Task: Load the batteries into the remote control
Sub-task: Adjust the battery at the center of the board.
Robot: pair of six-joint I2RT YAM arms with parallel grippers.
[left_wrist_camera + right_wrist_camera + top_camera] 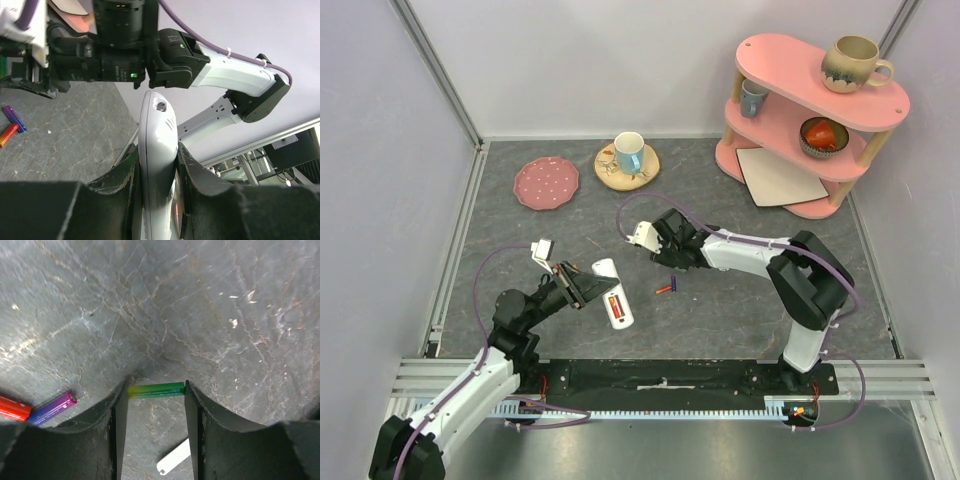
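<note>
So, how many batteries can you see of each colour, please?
red-orange batteries: 2, one on the table, one in the recess of the remote control
purple battery: 1, on the table
green battery: 1, between the fingers of the right gripper
total: 4

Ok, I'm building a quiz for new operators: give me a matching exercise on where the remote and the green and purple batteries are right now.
Things:
1. green battery
2. purple battery
3. remote control

Places:
A. clamped in the left hand
B. lying on the table beside the red battery
C. held end to end by the right hand

Pairs: 1-C, 2-B, 3-A.
</note>
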